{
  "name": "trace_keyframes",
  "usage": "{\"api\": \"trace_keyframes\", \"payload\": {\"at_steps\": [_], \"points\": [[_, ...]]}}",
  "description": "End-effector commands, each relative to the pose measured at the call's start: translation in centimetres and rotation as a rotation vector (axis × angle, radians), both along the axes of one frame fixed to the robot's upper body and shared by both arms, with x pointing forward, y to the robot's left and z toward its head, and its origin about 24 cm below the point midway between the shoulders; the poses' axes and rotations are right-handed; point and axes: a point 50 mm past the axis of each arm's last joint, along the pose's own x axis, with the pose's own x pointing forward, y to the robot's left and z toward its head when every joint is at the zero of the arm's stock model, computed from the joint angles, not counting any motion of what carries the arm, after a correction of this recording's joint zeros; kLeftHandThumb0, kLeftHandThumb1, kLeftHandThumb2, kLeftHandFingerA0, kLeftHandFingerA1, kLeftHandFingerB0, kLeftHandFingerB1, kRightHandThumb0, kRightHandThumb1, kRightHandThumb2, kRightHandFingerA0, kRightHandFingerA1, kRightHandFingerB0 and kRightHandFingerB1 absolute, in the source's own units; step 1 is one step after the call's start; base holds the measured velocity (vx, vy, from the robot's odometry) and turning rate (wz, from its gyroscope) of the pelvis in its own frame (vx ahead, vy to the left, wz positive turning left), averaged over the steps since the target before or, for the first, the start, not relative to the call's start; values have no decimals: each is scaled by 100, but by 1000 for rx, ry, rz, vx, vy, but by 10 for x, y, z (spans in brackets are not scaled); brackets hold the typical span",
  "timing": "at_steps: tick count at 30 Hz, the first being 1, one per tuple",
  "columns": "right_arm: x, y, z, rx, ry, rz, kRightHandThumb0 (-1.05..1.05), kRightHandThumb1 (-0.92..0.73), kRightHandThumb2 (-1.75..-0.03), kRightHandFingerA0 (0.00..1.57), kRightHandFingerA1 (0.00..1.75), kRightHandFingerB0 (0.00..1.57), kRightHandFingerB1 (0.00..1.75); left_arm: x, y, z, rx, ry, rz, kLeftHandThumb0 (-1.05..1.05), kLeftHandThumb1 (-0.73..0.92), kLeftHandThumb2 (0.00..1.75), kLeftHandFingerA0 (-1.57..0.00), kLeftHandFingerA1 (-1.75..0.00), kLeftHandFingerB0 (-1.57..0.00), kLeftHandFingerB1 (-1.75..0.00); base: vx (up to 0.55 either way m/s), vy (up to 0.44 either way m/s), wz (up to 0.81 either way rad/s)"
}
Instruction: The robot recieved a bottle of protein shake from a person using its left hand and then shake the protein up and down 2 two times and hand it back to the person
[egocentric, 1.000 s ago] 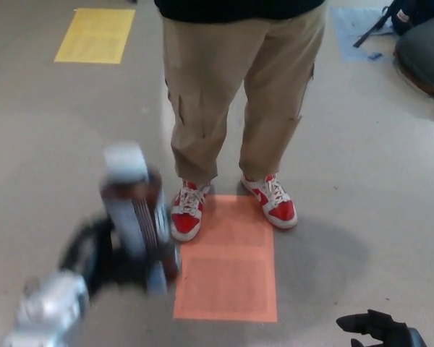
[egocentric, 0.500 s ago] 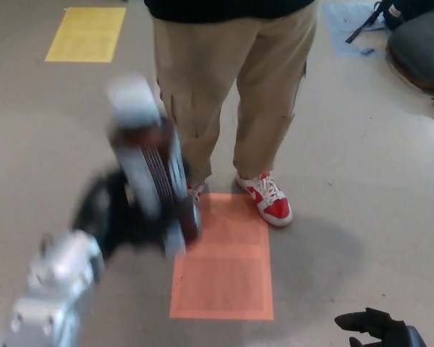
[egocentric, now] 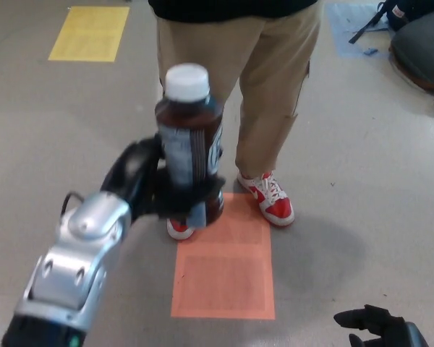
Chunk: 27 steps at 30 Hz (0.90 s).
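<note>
The left hand (egocentric: 155, 189) grips the bottle (egocentric: 190, 141) low on its body, upright near the frame's centre, white cap up. It looks full and weighty, the plastic likely slick, so the mid-label hold suits. The right hand (egocentric: 380, 327), fingers spread, idles at five o'clock

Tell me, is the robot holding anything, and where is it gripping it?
The left hand holds the bottle upright, gripped around its lower body. The right hand holds nothing.
</note>
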Motion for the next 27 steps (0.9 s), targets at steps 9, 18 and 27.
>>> {"api": "trace_keyframes", "payload": {"at_steps": [9, 18, 27], "points": [[-10, -10, -3, -19, 10, -20, -21, -76, -63, 96, 52, 88, 52, 36, -21, 49, 38, -11, 11, -16, 80, 72, -83, -151, -65, -117, 0, 0, 0], [-9, -4, -2, 13, -3, -5, -19, -75, -64, 94, 54, 87, 55, 39, -20, 55, 52, -22, 33, -16, 80, 73, -83, -150, -64, -117, 0, 0, 0], [-15, -4, -5, 9, 6, -1, -18, -75, -64, 95, 53, 88, 54, 31, -20, 42, 49, 9, 26, -14, 80, 73, -84, -148, -65, -114, 0, 0, 0]]}}
